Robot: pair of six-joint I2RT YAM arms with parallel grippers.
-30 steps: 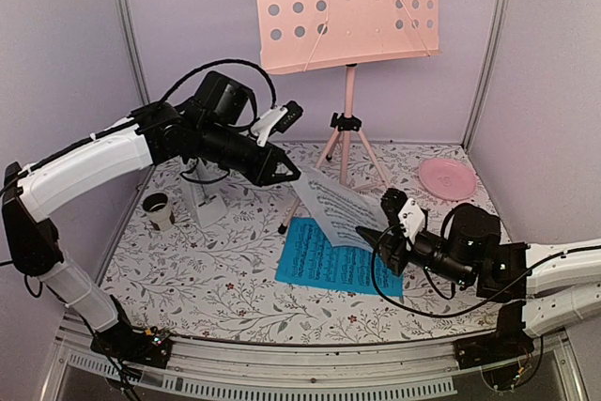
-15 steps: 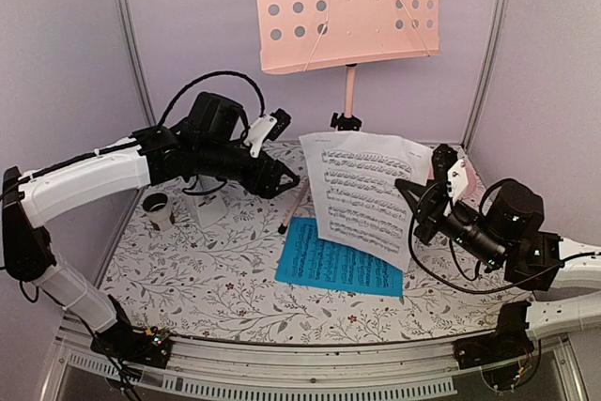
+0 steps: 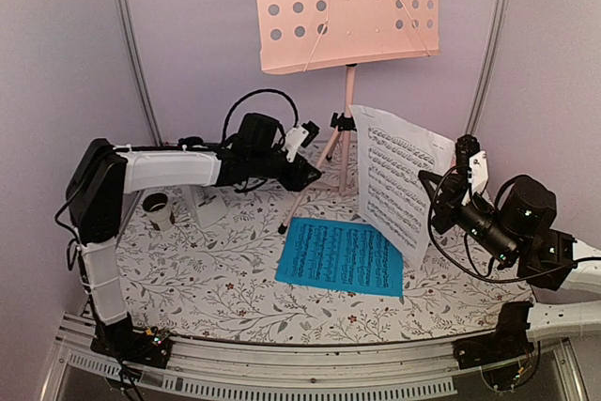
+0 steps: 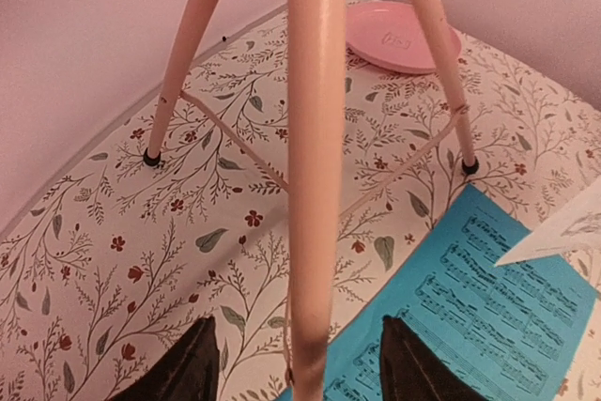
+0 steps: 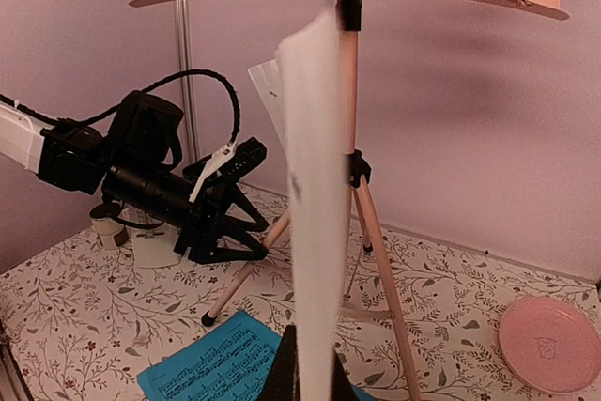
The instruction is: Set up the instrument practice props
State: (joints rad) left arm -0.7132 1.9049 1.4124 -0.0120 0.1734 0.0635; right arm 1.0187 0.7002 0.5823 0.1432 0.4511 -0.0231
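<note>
The white sheet (image 3: 394, 176) has swung upright, right gripper (image 3: 437, 196) clamped on it. The left wrist view shows the left gripper (image 4: 299, 326) parted astride the stand leg (image 4: 315, 138). Print seems unreadable.

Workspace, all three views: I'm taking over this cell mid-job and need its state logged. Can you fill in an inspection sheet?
Surface: floral tablecloth, no spills seen.
Job's things: pink music stand upright, desk bare; white sheet held upright; blue sheet flat on the cloth; metronome standing, partly hidden.
Clutter: cup at left; pink plate at right rear.
Hands: left hand open, fingers either side of a stand leg; right hand shut on the white sheet.
Cables: black loops at both wrists, hanging free.
Surroundings: lilac walls, metal posts.
</note>
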